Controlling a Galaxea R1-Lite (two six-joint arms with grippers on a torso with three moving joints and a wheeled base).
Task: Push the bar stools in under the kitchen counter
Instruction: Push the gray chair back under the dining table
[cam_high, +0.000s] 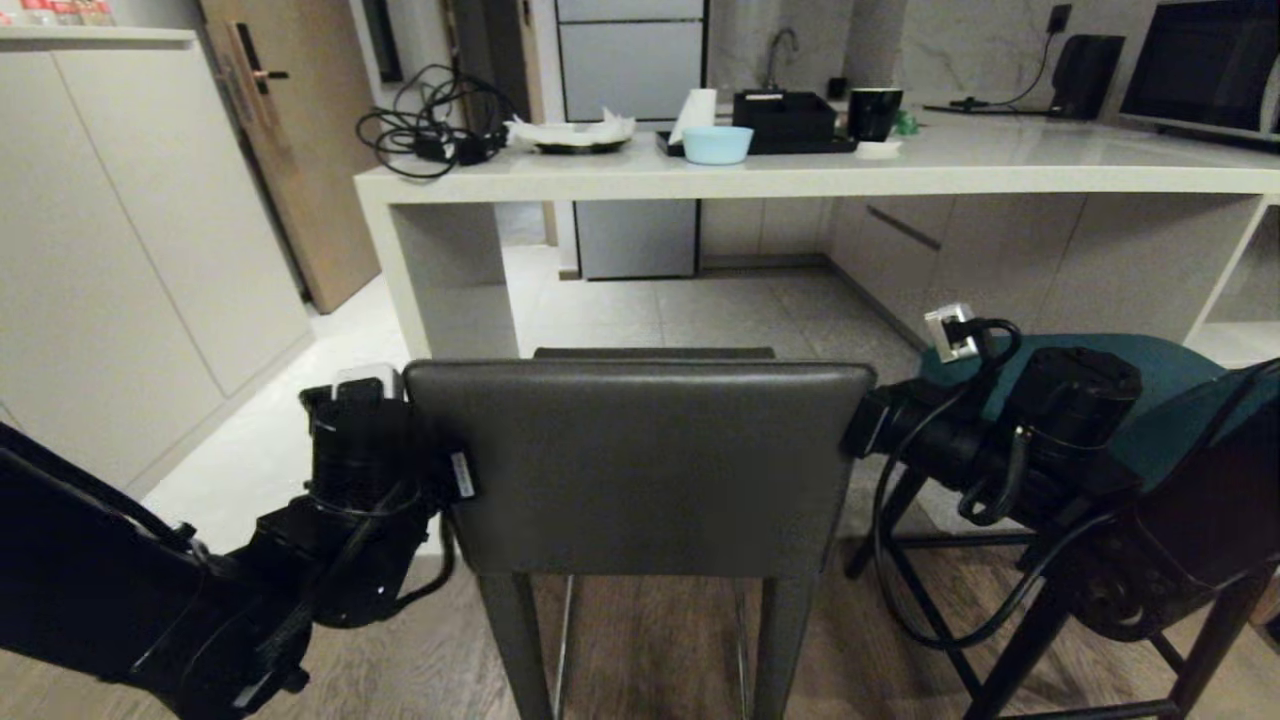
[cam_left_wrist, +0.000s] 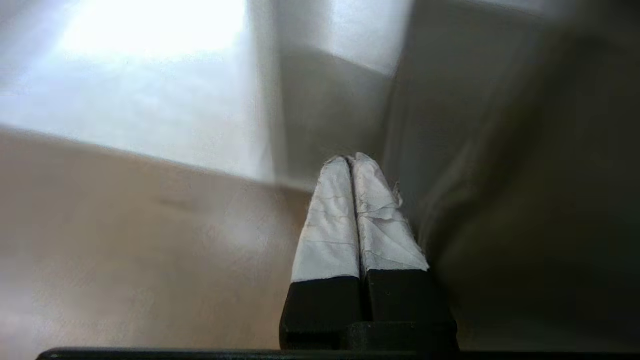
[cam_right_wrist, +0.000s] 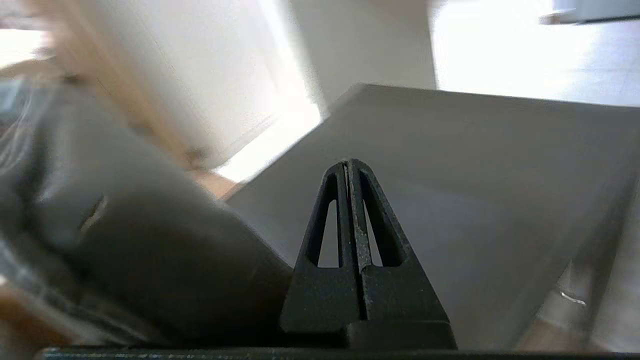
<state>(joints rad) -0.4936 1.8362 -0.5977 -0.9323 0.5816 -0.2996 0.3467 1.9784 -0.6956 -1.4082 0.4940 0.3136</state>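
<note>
The dark grey stool (cam_high: 640, 465) stands before the kitchen counter (cam_high: 800, 180), open floor between them. The left gripper (cam_left_wrist: 351, 161) and right gripper (cam_right_wrist: 350, 165), jaws pressed together, flank its back edges.

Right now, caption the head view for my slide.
Both arms flank the grey stool's backrest, the teal stool at right, facing the kitchen counter.

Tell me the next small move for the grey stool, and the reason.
Probably push the grey stool straight ahead toward the kitchen counter. Left gripper and right gripper are shut and flank its backrest, and bare floor lies between the stool and the counter's opening.
</note>
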